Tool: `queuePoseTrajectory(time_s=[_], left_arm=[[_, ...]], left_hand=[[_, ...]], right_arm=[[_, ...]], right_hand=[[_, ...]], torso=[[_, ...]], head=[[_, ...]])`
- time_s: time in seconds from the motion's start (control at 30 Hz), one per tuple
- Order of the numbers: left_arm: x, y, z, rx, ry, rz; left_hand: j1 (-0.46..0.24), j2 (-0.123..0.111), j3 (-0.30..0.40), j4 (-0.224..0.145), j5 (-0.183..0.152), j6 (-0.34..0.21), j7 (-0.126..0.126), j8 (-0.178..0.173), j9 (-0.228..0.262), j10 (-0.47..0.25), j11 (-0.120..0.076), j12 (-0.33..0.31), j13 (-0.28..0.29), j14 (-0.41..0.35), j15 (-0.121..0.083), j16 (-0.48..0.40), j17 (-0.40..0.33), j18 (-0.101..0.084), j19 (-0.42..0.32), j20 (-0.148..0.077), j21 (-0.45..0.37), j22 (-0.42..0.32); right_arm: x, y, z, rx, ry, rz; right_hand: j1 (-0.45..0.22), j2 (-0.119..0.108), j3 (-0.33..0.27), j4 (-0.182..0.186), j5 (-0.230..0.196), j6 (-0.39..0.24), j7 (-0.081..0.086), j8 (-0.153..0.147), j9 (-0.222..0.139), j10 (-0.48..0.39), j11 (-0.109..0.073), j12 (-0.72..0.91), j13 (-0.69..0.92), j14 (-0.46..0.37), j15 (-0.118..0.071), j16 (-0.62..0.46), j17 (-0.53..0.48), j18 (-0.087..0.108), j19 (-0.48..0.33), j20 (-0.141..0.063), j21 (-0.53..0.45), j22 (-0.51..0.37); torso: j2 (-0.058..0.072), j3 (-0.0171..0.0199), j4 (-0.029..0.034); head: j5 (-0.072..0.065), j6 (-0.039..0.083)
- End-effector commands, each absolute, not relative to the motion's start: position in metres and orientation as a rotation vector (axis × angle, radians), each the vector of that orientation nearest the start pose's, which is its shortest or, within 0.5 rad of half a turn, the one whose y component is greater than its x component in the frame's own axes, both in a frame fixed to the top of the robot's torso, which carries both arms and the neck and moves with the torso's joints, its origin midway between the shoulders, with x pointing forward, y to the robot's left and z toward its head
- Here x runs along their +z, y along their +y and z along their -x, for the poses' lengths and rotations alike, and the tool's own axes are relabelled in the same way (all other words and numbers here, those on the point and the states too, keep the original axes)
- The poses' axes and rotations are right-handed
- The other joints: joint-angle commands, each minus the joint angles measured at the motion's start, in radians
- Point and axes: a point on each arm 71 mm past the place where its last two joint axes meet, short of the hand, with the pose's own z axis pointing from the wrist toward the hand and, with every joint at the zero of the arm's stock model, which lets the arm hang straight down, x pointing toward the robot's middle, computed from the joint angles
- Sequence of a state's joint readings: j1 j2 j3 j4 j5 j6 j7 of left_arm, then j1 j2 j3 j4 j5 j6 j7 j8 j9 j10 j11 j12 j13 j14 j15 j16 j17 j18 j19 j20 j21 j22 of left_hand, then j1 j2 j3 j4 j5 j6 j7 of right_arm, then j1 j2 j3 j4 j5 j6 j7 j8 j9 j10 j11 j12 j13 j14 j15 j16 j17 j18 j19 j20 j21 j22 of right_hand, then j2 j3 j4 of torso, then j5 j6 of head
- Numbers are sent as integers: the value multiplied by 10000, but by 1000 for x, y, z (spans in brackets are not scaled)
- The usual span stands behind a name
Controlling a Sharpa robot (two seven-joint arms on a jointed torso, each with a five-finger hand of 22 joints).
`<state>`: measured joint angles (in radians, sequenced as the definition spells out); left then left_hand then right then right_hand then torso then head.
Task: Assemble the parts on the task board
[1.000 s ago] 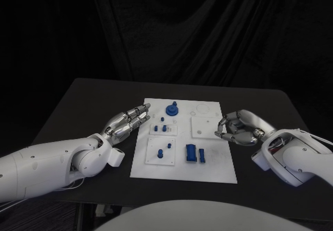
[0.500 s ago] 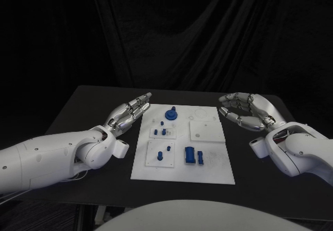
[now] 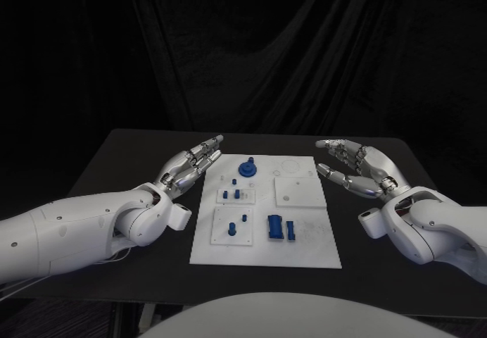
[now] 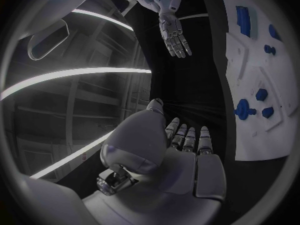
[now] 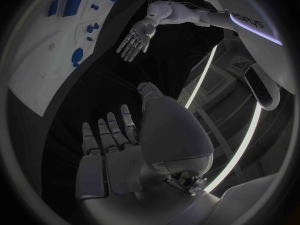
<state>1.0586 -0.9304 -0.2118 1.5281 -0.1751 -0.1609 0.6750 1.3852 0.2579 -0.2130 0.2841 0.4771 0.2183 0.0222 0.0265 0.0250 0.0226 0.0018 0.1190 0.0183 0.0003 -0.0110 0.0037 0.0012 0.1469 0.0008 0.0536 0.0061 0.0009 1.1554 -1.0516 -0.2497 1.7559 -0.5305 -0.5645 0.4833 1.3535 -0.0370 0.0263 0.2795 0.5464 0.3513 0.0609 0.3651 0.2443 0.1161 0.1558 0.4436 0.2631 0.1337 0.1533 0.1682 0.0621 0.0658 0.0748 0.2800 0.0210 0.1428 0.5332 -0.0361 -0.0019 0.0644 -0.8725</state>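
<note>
White task board [image 3: 266, 246] lies flat in the middle of the black table [image 3: 122, 151], long axis running away from the robot. All positions below are referenced to the board.

Left hand [image 3: 188, 169]: just off the board's left edge, level with its far half, palm down and inward, fingers [image 3: 206, 151] straight and slightly apart, holding nothing. No contact with the board. The left wrist view shows the same: fingers extended side by side over dark table, the board's edge close alongside.

Right hand [image 3: 355, 169]: off the board's right edge, also level with the far half, palm turned inward and downward, fingers loosely spread and a little curved, nothing between them. Apart from the board.

Parts on the board:
- round blue part [image 3: 248, 168] with a knob on top, far end, left of centre
- small blue pegs [image 3: 234, 192] standing on a raised white tile in the left column, middle
- blue peg [image 3: 233, 228] upright on the near-left tile, with a smaller one just beyond it
- tall blue block [image 3: 275, 227] at near centre, with a slimmer blue bar [image 3: 291, 229] just beside it on the right

Plain white tile [image 3: 298, 191] sits right of the pegs.
</note>
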Motion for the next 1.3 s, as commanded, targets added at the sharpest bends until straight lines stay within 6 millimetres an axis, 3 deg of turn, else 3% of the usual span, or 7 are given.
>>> queuePoseTrajectory(time_s=[0.03, 0.3, 0.33, 0.4, 0.73, 0.9, 1.3], left_arm=[[-277, 242, -420, -16228, 15252, 9337], [-266, 229, -433, -15364, 14525, 9781], [-263, 227, -435, -15196, 14385, 9880], [-258, 222, -439, -14833, 14088, 10107], [-232, 199, -458, -12895, 12600, 11567], [-226, 194, -461, -12403, 12256, 11989], [-224, 192, -462, -12289, 12178, 12089]], left_hand=[[-4403, -817, 680, -898, -1513, -700, -222, -265, -250, -226, -18, -385, -183, -3, 110, -37, -12, -444, -8, -536, -61, -9], [-7183, -1334, 1123, -1456, -2470, -1135, -222, -265, -250, -226, -18, -1190, -183, -3, 110, -37, -12, -668, -8, -536, -61, -9], [-7445, -1384, 1168, -1506, -2562, -1167, -222, -265, -250, -226, -18, -1190, -183, -3, 110, -37, -12, -667, -8, -536, -61, -9], [-7905, -1469, 1230, -1602, -2720, -1245, -222, -265, -250, -226, -18, -1190, -183, -3, 110, -37, -12, -1469, -8, -536, -61, -9], [-9912, -1841, 2130, -2023, -3413, -2183, -222, -265, -250, -226, -18, -1190, -183, -3, 110, -37, -12, -1469, -8, -536, -61, -9], [-10690, -2579, 2130, -2841, -3682, -2183, -222, -265, -250, -226, -18, -1190, -183, -3, 110, -37, -12, -1469, -8, -536, -61, -9], [-11890, -2579, 2130, -2841, -4771, -2183, -222, -265, -250, -226, -18, -1190, -183, -3, 110, -37, -12, -1469, -8, -536, -61, -9]], right_arm=[[-230, -240, -399, 12559, 15244, -5865], [-226, -229, -418, 12593, 14431, -7329], [-226, -226, -421, 12593, 14274, -7625], [-225, -221, -428, 12584, 13940, -8266], [-224, -197, -457, 12370, 12453, -11432], [-224, -193, -461, 12295, 12195, -12049], [-224, -192, -462, 12289, 12178, -12089]], right_hand=[[-4300, 370, -263, -889, -1738, -1122, -609, -1161, -777, -374, -494, -1409, -835, -427, -486, -535, -621, -658, -748, -890, -210, -453], [-7014, 370, -263, -1452, -2830, -1828, -609, -1894, -1267, -1161, -821, -2297, -1364, -1337, -797, -874, -621, -658, -748, -1437, -210, -1428], [-7270, 370, -263, -1509, -2932, -1894, -609, -1964, -1312, -1161, -1558, -2381, -1414, -1337, -824, -905, -621, -658, -748, -1478, -210, -1428], [-7735, 370, -263, -1601, -3121, -2011, -609, -2088, -1397, -1161, -1558, -2536, -1505, -1337, -1533, -960, -621, -658, -748, -1583, -210, -1428], [-9695, 370, -263, -1998, -3912, -2525, -609, -2617, -2443, -1161, -1558, -3177, -1885, -1337, -1533, -1682, -621, -658, -748, -1957, -210, -1428], [-10449, 370, -263, -2795, -4218, -2696, -609, -2820, -2443, -1161, -1558, -3428, -2631, -1337, -1533, -1682, -621, -658, -748, -2800, -210, -1428], [-11621, 370, -263, -2795, -4692, -3513, -609, -3651, -2443, -1161, -1558, -4436, -2631, -1337, -1533, -1682, -621, -658, -748, -2800, -210, -1428]], torso=[[-1, -2, -1], [27, 88, 4], [32, 106, 5], [44, 144, 7], [99, 323, 17], [110, 359, 19], [110, 361, 19]], head=[[-3, 45], [-162, 709], [-194, 841], [-260, 1117], [-577, 2444], [-639, 2703], [-644, 2725]])
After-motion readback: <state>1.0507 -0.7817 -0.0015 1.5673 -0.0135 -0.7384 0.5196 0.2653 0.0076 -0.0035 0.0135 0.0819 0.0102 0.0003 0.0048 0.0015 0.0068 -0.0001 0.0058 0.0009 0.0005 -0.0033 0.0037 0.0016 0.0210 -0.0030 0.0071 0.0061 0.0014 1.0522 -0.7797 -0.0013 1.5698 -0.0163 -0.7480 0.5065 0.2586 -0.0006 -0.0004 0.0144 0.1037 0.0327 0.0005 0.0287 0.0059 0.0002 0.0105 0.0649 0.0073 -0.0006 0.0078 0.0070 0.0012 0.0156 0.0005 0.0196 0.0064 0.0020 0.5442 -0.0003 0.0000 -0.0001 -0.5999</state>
